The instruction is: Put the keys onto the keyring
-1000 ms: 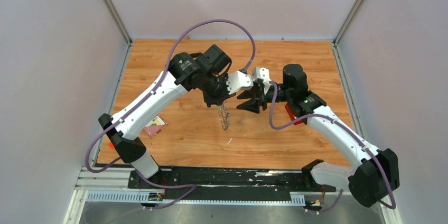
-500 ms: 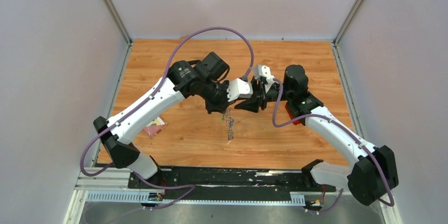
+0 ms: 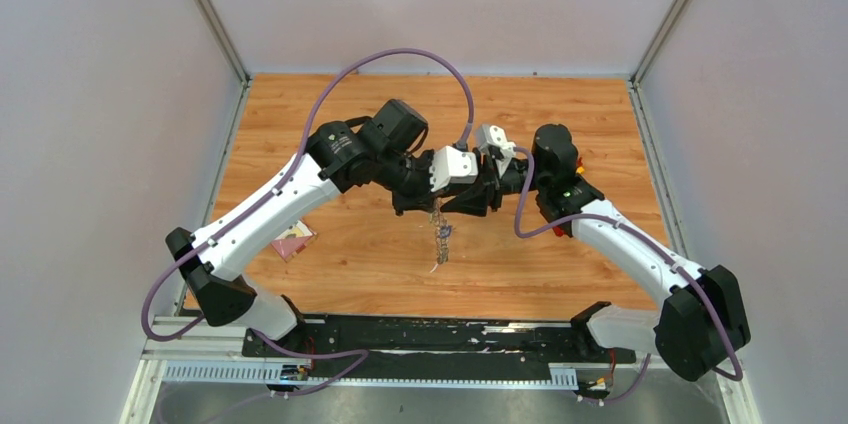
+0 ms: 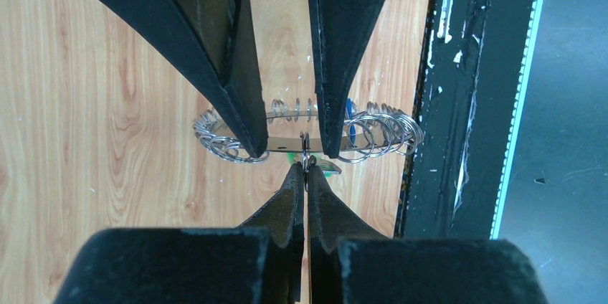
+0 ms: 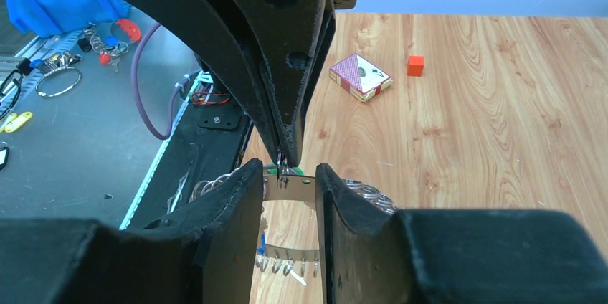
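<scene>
We see the left gripper [image 4: 305,169] clenched on a small ring [image 4: 305,148] at the flat band of the keyring [image 4: 283,142], which hangs above the counter [image 4: 107,103] between both arms. A green key [image 4: 328,168] sits just beside those tips. The right gripper [image 5: 288,178] stands parted, straddling the band; whether it touches we cannot tell.
</scene>
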Tool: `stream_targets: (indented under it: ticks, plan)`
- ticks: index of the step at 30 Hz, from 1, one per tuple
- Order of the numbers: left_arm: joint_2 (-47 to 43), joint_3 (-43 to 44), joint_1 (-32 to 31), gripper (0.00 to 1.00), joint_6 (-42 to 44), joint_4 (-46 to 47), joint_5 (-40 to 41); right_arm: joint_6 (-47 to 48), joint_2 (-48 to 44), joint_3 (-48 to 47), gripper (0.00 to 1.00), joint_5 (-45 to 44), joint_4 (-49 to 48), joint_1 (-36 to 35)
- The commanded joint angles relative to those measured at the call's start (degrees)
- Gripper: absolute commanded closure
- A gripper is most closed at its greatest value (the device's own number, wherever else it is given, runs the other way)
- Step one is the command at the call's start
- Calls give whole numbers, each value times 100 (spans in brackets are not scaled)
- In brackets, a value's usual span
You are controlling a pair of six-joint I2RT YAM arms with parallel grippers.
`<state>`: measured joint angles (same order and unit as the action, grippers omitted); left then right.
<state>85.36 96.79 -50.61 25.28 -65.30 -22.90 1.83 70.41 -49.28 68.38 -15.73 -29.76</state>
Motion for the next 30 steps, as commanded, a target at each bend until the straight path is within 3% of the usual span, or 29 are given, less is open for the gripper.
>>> stream_targets:
  ticks: [1, 13, 17, 20, 26, 30]
  plan:
    - [-259, 33, -19, 100, -83, 333, -191, -12, 41, -84, 68, 171, -146, -71]
    - [-257, -54, -19, 100, -89, 375, -218, 116, 70, -143, 88, 46, 54, -116]
    - [-269, -76, -19, 100, -94, 411, -224, 155, 62, -164, 98, -108, 136, -122]
    - [-371, -203, -11, 100, 0, 565, -219, 221, 14, -223, 100, -249, 278, -122]
    - [-1122, -1003, 385, 68, 447, 1484, -649, -96, -161, -251, 100, -237, 74, -21]
    - [-1682, -1684, 641, 59, 554, 2267, -1152, -499, -232, -221, 100, -96, -246, 48]
